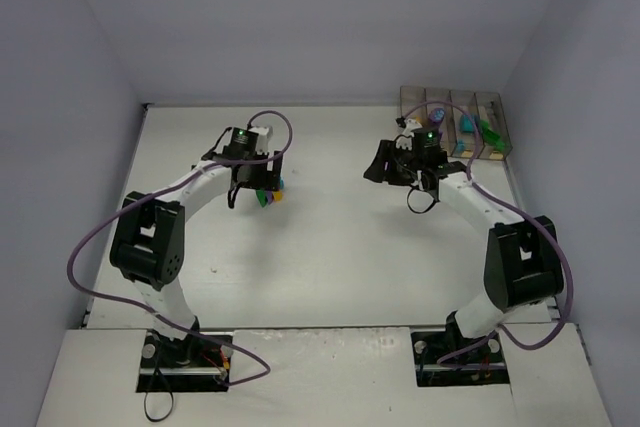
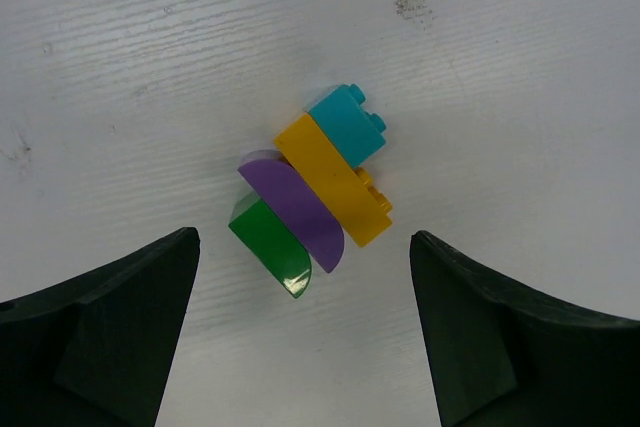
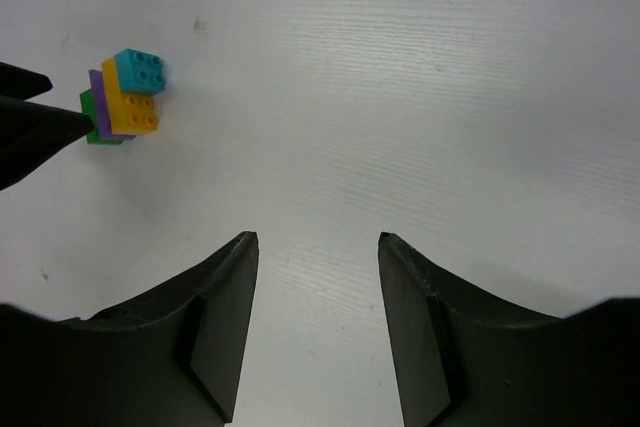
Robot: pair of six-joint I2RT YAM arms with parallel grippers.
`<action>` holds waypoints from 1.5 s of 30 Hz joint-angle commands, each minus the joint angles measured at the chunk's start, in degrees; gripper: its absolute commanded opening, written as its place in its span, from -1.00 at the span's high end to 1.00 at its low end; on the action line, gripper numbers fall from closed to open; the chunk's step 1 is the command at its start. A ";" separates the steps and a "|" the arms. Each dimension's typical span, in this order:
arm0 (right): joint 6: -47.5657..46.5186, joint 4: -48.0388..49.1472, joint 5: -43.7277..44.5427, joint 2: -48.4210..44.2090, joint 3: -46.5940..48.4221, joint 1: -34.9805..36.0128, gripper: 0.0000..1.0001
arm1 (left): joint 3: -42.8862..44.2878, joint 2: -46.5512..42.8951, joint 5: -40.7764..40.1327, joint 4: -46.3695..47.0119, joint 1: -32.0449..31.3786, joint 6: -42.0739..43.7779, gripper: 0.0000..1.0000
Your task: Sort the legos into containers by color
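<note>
Left of centre: joined stack awaits a grip

Left of centre on the table, the left gripper hovers with jaws spread wide either side of four joined legos: teal, yellow, purple, green. The right gripper hangs empty, jaws parted, near the containers at the far right. The step looks like picking the stack; next, descend, close squarely, then separate the colours.

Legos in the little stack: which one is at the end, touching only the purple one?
The green brick, rounded like the purple brick. The teal brick ends the other side, against the yellow brick.
</note>
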 commanded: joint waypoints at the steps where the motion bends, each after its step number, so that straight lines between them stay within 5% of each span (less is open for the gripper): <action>1: 1.89 3.73 -0.45 -5.41 -1.18 0.63 0.03 | 1.45 -2.37 -0.84 3.02 -0.59 -12.07 -0.59; 10: 2.77 4.17 -0.27 -7.88 -3.82 1.07 0.00 | 11.97 3.50 -24.64 -15.50 -6.04 -28.95 -0.73; 25: 1.98 4.60 -0.80 -8.23 -6.20 1.16 -0.01 | 11.64 8.17 -22.82 -15.52 -6.74 -35.03 -0.72; 40: 1.89 5.39 -1.33 -7.97 -7.34 1.25 -0.02 | 9.18 9.67 -21.50 -10.43 -6.74 -32.48 -0.36; 43: 1.98 5.48 -1.50 -8.05 -7.61 1.25 -0.02 | 8.65 9.58 -21.41 -9.02 -6.74 -31.17 -0.17; 44: 1.90 5.74 -1.85 -8.14 -7.52 1.60 -0.02 | 8.04 8.97 -20.89 -8.23 -6.83 -29.68 0.13; 45: 1.89 5.75 -2.12 -8.14 -7.52 1.60 -0.02 | 8.03 8.53 -20.88 -7.70 -6.83 -29.67 0.13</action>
